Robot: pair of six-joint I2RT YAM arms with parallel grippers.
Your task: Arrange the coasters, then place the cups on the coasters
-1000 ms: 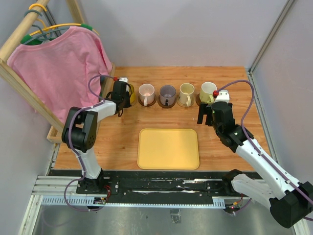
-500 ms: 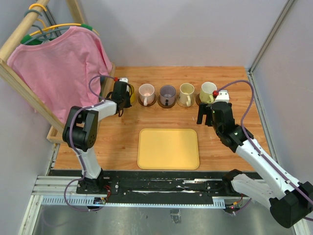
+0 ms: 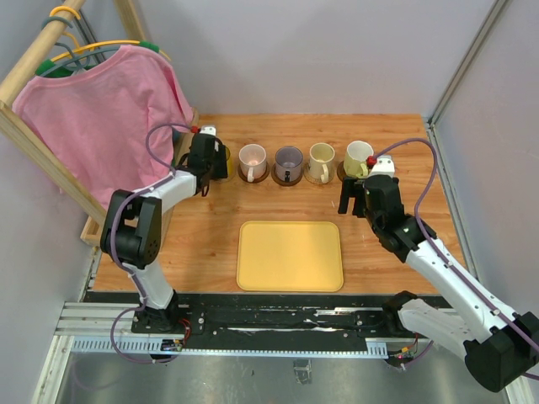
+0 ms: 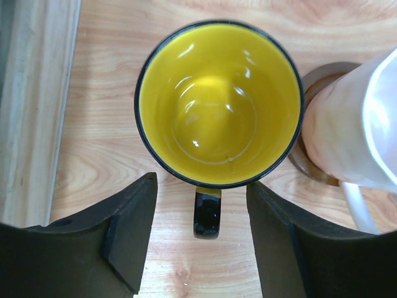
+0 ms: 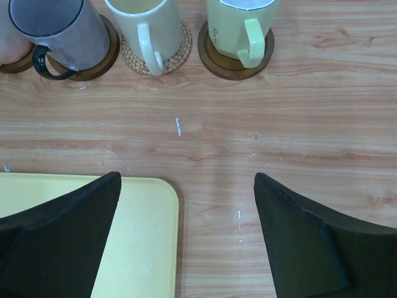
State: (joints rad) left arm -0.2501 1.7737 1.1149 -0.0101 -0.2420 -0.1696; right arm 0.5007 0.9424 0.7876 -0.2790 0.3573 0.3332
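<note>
Five cups stand in a row at the back of the table. The yellow cup [image 4: 218, 102] is farthest left; its dark handle [image 4: 207, 214] lies between the fingers of my open left gripper [image 4: 201, 248] [image 3: 207, 158], touching neither. Whether a coaster lies under this cup is hidden. The pink cup [image 3: 252, 157] sits on a brown coaster [image 4: 310, 167]. The purple-grey cup [image 5: 53, 25], cream cup [image 5: 146, 25] and pale-green cup [image 5: 239, 25] each rest on a coaster [image 5: 217, 62]. My right gripper [image 5: 186, 236] [image 3: 358, 198] hangs open and empty, near side of the green cup.
A yellow tray [image 3: 290, 255] lies in the middle of the table, its corner under my right gripper. A wooden rack with a pink shirt [image 3: 101, 118] stands along the left edge, its base rail [image 4: 31, 105] close beside the yellow cup.
My left gripper's jaws have spread apart from the yellow cup's handle, and the wrist has shifted slightly toward the back. The right arm has stayed still.
</note>
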